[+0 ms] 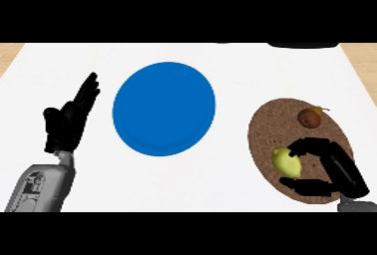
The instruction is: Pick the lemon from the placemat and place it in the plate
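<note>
- We see the white counter [236, 64] stretching wide, with bare room between the blue plate [164, 108] and the brown placemat [274, 124].
- The plate lies left of centre, clear of every edge, with bare counter on all sides of it.
- The placemat sits near the counter's right side; its lower end comes close to the view's bottom border.
- A small brownish-red fruit [310, 117] rests on the far part of the placemat, apart from our right hand [335, 167].
- A dark object [303, 45] shows at the far edge, upper right; we cannot tell what it is.
- The lemon [286, 162] lies on the near half of the placemat, well apart from the plate.
- Our right hand comes in from the lower right and curls about the lemon: fingers bend over its far end, the thumb lies below its near end. The lemon is on the hand's left side.
- Our left hand [70, 119] rests open, fingers straight and pointing up, left of the plate and not touching it.
</note>
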